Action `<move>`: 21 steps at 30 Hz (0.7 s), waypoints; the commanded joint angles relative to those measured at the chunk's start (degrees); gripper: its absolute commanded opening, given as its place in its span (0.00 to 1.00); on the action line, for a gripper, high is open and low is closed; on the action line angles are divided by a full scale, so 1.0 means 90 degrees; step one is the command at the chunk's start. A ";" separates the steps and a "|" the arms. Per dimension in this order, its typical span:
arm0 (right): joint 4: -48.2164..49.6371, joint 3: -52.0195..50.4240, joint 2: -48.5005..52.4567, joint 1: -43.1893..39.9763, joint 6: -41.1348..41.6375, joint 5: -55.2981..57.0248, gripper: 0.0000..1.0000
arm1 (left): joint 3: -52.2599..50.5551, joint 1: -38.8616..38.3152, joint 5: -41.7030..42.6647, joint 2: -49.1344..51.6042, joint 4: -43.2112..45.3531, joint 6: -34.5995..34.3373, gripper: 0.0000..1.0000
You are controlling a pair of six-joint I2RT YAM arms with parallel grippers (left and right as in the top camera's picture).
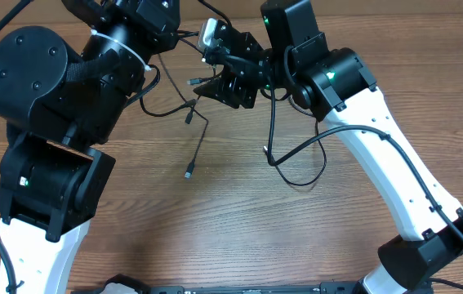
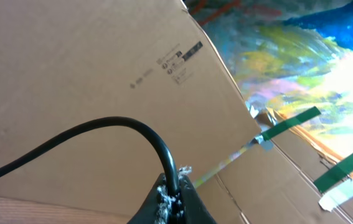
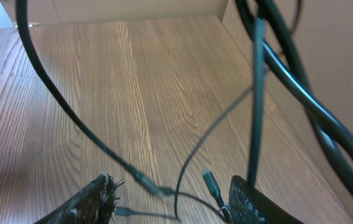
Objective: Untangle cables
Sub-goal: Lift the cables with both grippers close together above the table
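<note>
The cables are thin black strands that hang from between the two grippers down to the wooden table. One strand (image 1: pixel 197 135) ends in a plug (image 1: pixel 189 173), and another forms a loop (image 1: pixel 296 167) further right. In the left wrist view my left gripper (image 2: pixel 175 182) is shut on a black cable (image 2: pixel 120 122) that arcs away to the left. My right gripper (image 3: pixel 170 190) is open above the table, its fingers (image 3: pixel 92 200) wide apart. Several strands and small plugs (image 3: pixel 210 182) lie between them, and one strand touches the right-hand finger. In the overhead view the right gripper (image 1: pixel 229 80) sits at the top centre.
A cardboard box wall (image 2: pixel 101 62) with green tape stands behind the table's far edge. The bulky left arm (image 1: pixel 51 106) covers the table's left side. The white right arm (image 1: pixel 394 171) runs along the right side, with its own thick cables (image 3: pixel 301 93) close to the camera.
</note>
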 commanded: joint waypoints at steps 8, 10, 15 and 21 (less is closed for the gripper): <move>0.0002 -0.0010 0.0078 0.0034 0.0342 -0.0034 0.04 | 0.0185 -0.0032 0.0095 -0.0168 -0.0114 0.0148 0.04; -0.0129 0.0000 0.0073 0.0036 0.0386 -0.0041 0.04 | 0.0185 -0.0029 -0.0287 -0.0168 -0.0391 0.0600 0.04; -0.0631 0.0005 -0.0124 0.0034 0.0461 0.0585 0.04 | 0.0185 -0.0029 -0.1846 -0.0187 -0.1343 0.1460 0.04; -0.0588 0.0005 -0.0622 0.0022 0.0986 0.1897 0.04 | 0.0185 -0.0029 -0.2725 -0.0313 -0.1294 0.1766 0.04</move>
